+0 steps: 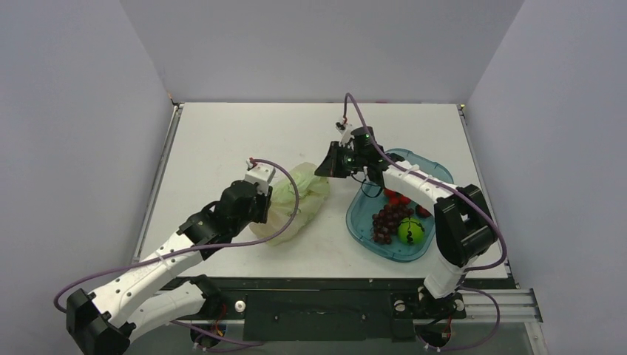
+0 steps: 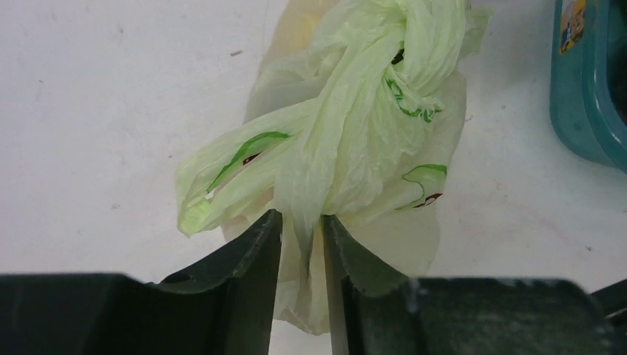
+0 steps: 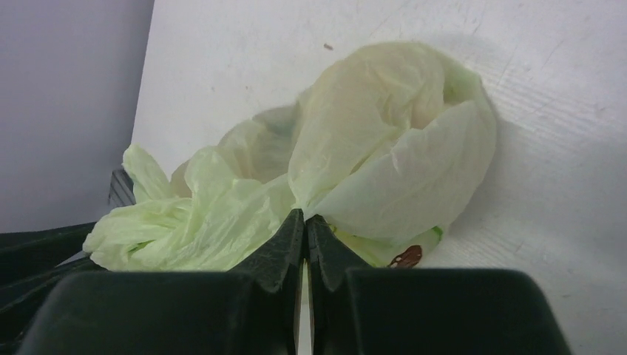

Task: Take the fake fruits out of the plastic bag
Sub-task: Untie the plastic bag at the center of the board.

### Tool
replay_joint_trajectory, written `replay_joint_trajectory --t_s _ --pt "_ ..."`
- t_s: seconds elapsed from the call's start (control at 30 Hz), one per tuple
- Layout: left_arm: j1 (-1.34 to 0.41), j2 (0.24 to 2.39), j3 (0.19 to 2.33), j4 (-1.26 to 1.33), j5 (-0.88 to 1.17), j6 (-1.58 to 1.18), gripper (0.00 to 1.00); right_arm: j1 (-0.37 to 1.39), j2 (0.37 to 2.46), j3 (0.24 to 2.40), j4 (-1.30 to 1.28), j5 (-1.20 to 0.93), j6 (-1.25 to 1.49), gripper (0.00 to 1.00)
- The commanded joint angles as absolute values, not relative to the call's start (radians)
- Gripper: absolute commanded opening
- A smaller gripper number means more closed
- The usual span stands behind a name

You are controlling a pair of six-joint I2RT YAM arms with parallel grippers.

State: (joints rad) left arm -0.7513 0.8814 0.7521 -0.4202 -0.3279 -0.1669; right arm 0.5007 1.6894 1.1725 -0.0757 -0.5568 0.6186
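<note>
The pale-green plastic bag (image 1: 299,198) lies crumpled on the white table between my two grippers. My left gripper (image 1: 268,201) is at its near-left end. In the left wrist view its jaws (image 2: 302,218) stand slightly apart, with a loose fold of the bag (image 2: 347,126) hanging between them. My right gripper (image 1: 325,164) is at the bag's far-right end. In the right wrist view its tips (image 3: 305,216) are pinched together on the bag's film (image 3: 384,148). The fake fruits are in the tray, not in the bag; only a faint yellowish tint shows through the film.
A teal-blue tray (image 1: 355,222) sits right of the bag, its rim (image 2: 584,89) also in the left wrist view. It holds a dark grape bunch (image 1: 388,220), a round green fruit (image 1: 411,231) and small red pieces (image 1: 399,198). My right arm reaches over it. Walls enclose the table.
</note>
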Motion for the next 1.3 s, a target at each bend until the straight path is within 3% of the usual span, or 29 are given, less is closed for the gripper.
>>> replay_joint_trajectory --t_s 0.0,0.2,0.47,0.73,0.93,1.0,1.07,1.1,1.17,1.27 --pt "-0.752 0.914 0.777 -0.464 -0.245 -0.369 0.3 0.544 1.697 1.184 -0.128 -0.591 0.597 0.0" --pt "-0.75 0.909 0.893 -0.659 -0.2 -0.44 0.52 0.53 1.658 1.189 -0.2 -0.605 0.691 0.0" --pt "-0.751 0.988 1.04 -0.706 -0.156 -0.557 0.54 0.537 1.69 1.293 -0.315 -0.677 0.666 0.0" --pt "-0.734 1.184 1.14 -0.772 -0.016 -0.379 0.54 0.547 1.692 1.366 -0.335 -0.665 0.699 0.0" --pt "-0.705 1.22 1.092 -0.77 0.044 -0.314 0.54 0.556 1.705 1.399 -0.402 -0.648 0.665 0.0" --pt "-0.697 1.223 1.079 -0.771 0.059 -0.32 0.5 0.556 1.707 1.407 -0.412 -0.643 0.663 0.0" --pt "-0.696 1.218 1.055 -0.769 0.063 -0.33 0.36 0.558 1.71 1.416 -0.413 -0.638 0.66 0.0" --pt "-0.694 1.211 1.049 -0.776 0.043 -0.331 0.16 0.557 1.712 1.419 -0.413 -0.639 0.66 0.0" --pt "-0.693 1.196 1.057 -0.816 -0.006 -0.323 0.0 0.554 1.716 1.424 -0.414 -0.64 0.666 0.0" --pt "-0.692 1.12 1.061 -0.888 -0.085 -0.315 0.0 0.541 1.716 1.418 -0.415 -0.616 0.669 0.0"
